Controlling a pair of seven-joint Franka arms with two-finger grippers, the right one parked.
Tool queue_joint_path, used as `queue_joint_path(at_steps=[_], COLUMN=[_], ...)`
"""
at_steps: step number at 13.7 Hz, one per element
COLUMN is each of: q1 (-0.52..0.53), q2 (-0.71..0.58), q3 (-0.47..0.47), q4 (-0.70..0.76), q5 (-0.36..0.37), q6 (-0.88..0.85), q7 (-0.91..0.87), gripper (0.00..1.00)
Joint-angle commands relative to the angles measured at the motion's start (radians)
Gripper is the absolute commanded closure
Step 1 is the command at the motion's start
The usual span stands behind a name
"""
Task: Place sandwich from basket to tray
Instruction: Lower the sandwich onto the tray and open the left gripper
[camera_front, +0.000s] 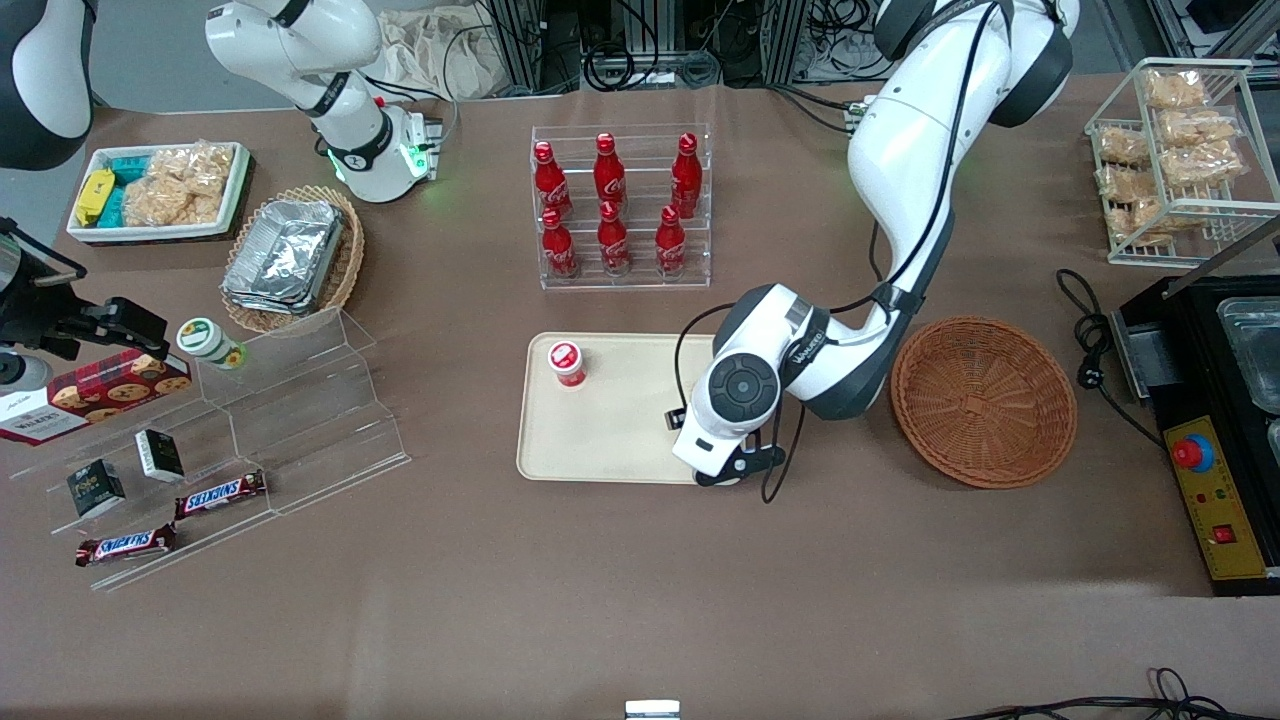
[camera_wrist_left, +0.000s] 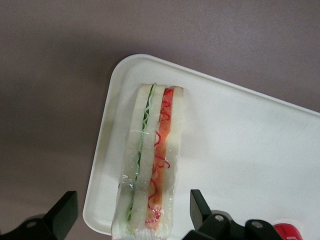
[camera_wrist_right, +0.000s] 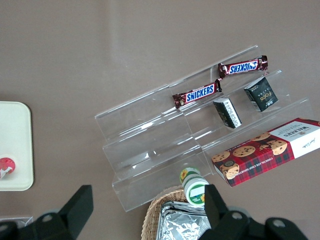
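My pincer (camera_wrist_left: 131, 212) hangs over the tray (camera_front: 610, 440) corner nearest the basket (camera_front: 983, 400), fingers (camera_wrist_left: 62, 212) apart, either side of the sandwich (camera_wrist_left: 150, 165) lying on the tray. Basket sits beside on the table (camera_front: 640, 600).

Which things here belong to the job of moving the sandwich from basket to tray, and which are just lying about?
Part of the job:
- sandwich, lying on the tray
- tray
- basket
- hand, open, above the sandwich at the tray's corner

Lying about:
- cola bottles in clear rack
- red-capped bottle on the tray
- Snickers bars
- cookie box
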Motion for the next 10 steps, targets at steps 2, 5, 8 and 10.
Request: queue_joint_path(at_steps=[2, 5, 8, 10], q1=[0.001, 0.002, 0.004, 0.005], q2=[-0.019, -0.022, -0.025, -0.048], q3=[0.004, 0.004, 0.005, 0.008], q4=[0.0, 0.0, 0.0, 0.0], q5=[0.015, 0.015, 0.015, 0.015], q6=[-0.053, -0.055, -0.073, -0.09], q7=[-0.021, -0.021, -0.021, -0.021], gripper=[0.0, 0.0, 0.0, 0.0])
